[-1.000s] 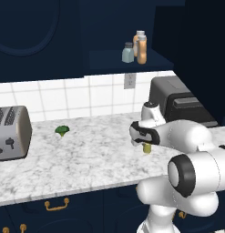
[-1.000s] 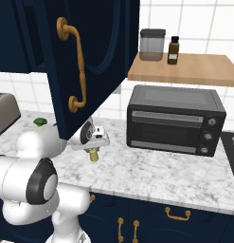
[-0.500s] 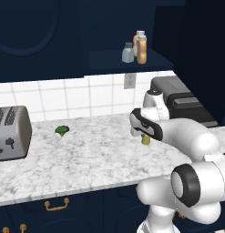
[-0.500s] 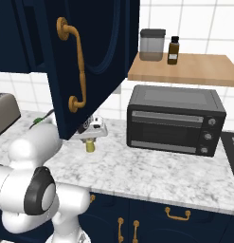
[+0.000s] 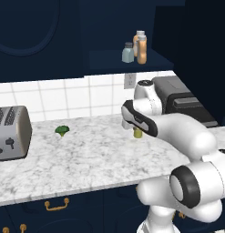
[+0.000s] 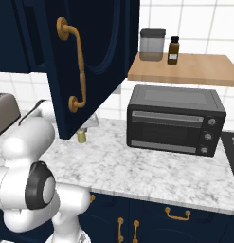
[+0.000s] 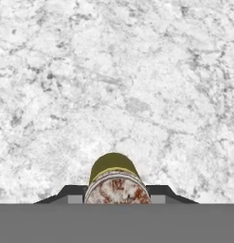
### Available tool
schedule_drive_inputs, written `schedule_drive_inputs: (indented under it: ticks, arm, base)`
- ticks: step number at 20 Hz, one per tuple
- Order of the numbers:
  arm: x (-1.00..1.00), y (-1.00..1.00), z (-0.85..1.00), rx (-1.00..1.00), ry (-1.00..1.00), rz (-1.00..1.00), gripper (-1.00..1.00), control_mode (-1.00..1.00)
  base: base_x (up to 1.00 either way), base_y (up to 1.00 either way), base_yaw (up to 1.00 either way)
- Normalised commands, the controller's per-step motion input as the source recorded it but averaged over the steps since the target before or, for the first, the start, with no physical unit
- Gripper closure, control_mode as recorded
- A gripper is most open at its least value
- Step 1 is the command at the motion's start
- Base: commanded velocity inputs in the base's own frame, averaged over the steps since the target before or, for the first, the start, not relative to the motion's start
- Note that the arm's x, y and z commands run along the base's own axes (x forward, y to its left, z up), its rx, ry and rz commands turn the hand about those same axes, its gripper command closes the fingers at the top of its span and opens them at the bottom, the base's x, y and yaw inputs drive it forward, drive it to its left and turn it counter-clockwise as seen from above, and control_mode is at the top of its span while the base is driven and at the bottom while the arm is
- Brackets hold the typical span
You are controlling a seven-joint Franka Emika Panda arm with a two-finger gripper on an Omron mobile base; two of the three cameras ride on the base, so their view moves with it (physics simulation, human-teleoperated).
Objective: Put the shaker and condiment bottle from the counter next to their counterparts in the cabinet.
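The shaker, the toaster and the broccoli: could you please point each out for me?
shaker (image 7: 113, 168): hand view, its yellow-green side below the cap.
toaster (image 5: 11, 134): left base view, its silver side.
broccoli (image 5: 62, 130): left base view, its green head.

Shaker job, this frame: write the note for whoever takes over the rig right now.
Gripper: shut on the shaker, held just over the counter.
Cabinet: its shelf holds the grey-green shaker and the wider orange bottle, the counterparts.
Done: shaker picked up.
Left: carry it up beside the grey-green shaker. The condiment bottle cannot be seen from here; find it, then shelve it by the orange bottle.
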Motion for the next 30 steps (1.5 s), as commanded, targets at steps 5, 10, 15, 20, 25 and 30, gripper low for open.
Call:
schedule_drive_inputs:
  ticks: [5,10,15,20,25,30]
  arm:
    - [0.07,0.26,0.65,0.0,0.0,0.0,1.0,-1.0]
    - [0.03,0.16,0.59,0.0,-0.04,0.0,1.0,-1.0]
    - [0.01,0.11,0.64,0.0,-0.04,0.0,1.0,-1.0]
    - [0.0,0.04,0.69,0.04,-0.03,0.0,1.0,-1.0]
    - [0.0,0.0,0.54,0.07,-0.17,0.0,1.0,-1.0]
    - [0.0,0.0,0.4,0.01,-0.2,0.0,1.0,-1.0]
  base:
    - [0.0,0.0,0.0]
    - [0.0,0.0,0.0]
    - [0.0,0.0,0.0]
    - [0.0,0.0,0.0]
    - [0.0,0.0,0.0]
    - [0.0,0.0,0.0]
